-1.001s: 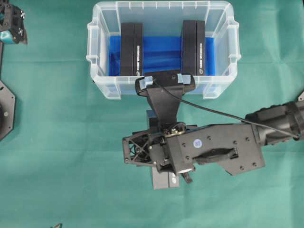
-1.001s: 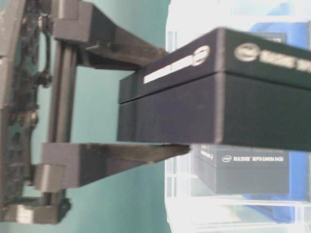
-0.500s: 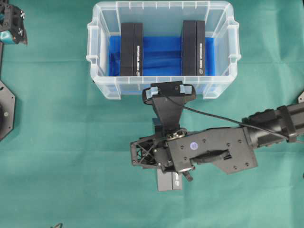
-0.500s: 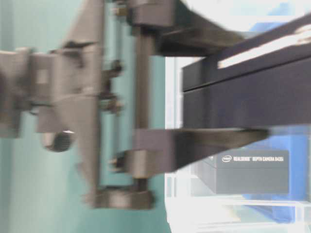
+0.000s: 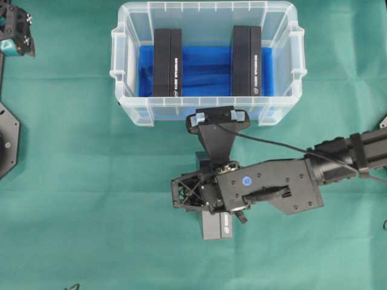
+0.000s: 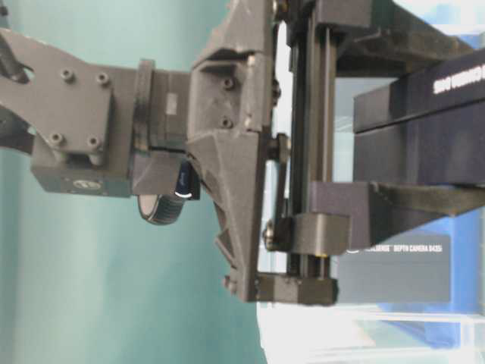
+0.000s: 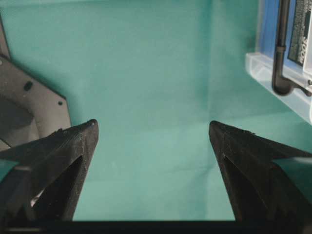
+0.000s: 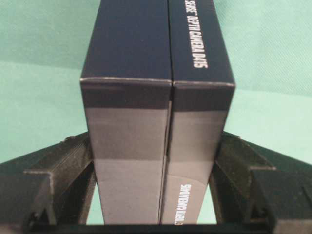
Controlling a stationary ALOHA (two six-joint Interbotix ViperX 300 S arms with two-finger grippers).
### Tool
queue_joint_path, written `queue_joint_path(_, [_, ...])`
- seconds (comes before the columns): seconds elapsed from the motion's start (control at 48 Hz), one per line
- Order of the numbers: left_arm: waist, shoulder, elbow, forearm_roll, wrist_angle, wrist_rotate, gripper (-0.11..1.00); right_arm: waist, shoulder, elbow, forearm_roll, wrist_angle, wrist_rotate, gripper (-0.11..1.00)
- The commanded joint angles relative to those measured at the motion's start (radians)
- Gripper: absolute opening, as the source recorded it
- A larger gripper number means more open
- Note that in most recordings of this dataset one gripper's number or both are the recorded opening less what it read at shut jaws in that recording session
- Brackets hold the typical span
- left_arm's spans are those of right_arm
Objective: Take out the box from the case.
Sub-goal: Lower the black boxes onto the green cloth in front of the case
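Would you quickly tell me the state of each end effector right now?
Left end effector: open, holding nothing.
Right end effector: closed on the dark box, outside the case.

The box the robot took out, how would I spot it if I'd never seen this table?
Find the clear case with the blue bottom on the green cloth. Just in front of it, outside the rim, the right gripper holds a dark box between its fingers. The other two boxes like it stand inside the case.

Clear glossy plastic case (image 5: 208, 112), matt dark cardboard box (image 8: 156, 112), green cloth table cover (image 5: 91, 199)
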Motion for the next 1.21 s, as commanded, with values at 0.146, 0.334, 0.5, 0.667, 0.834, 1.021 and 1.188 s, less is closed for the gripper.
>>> queue_joint_path(0.146, [0.003, -0.002, -0.011, 0.005, 0.000, 0.000, 0.98, 0.006, -0.023, 0.003, -0.015, -0.044, -0.002, 0.67])
queue_joint_path(0.334, [0.003, -0.002, -0.011, 0.005, 0.000, 0.000, 0.97, 0.011, -0.023, 0.005, -0.014, -0.044, 0.000, 0.67])
queue_joint_path(0.5, [0.002, -0.003, -0.011, 0.005, -0.002, 0.000, 0.97, 0.011, -0.023, 0.005, -0.014, -0.038, 0.002, 0.67])
queue_joint_path(0.667, [0.002, -0.005, -0.008, 0.005, -0.002, 0.000, 0.97, 0.011, -0.021, 0.002, -0.018, -0.003, 0.003, 0.74])
queue_joint_path(0.834, [0.002, -0.003, -0.009, 0.005, -0.006, -0.002, 0.97, 0.011, -0.021, -0.011, -0.029, 0.029, 0.003, 0.95])
queue_joint_path(1.021, [0.003, -0.006, -0.008, 0.005, -0.006, -0.005, 0.97, 0.011, -0.023, -0.021, -0.044, 0.034, 0.003, 0.93])
queue_joint_path(1.188, [0.003, -0.006, -0.009, 0.005, -0.006, -0.005, 0.98, 0.011, -0.025, -0.031, -0.046, 0.035, 0.002, 0.93])
